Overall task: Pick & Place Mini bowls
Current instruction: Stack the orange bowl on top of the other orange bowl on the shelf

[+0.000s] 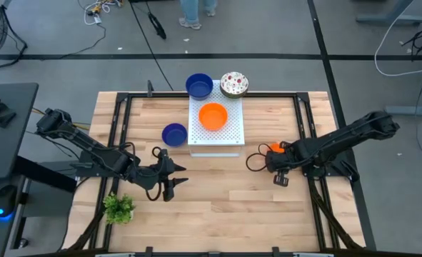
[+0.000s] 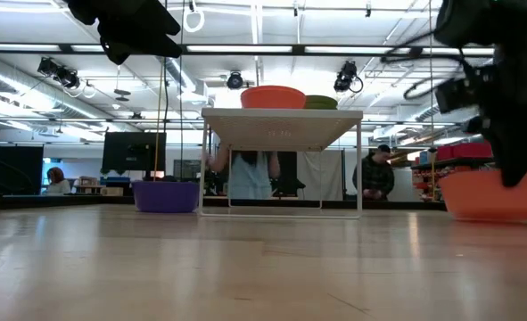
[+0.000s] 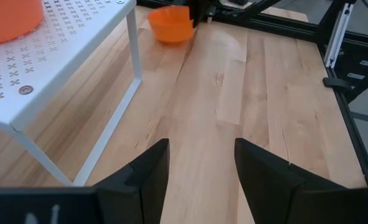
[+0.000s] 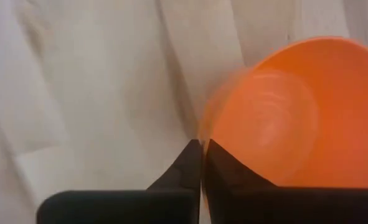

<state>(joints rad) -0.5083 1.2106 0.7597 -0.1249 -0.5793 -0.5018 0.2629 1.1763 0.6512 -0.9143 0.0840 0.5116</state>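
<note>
Orange bowl: small, round, smooth; your right fingers pinch its rim on the counter.
Left fingers: spread, holding nothing.

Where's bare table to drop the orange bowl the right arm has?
Bare wood: the near strip between the left gripper and right gripper, in front of the white board. Crowded: the board top and far edge, with bowls.

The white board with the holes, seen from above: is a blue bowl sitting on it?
Yes. An orange bowl, a blue bowl and a patterned bowl sit on the white perforated board; the other blue bowl rests on the table beside it.
</note>
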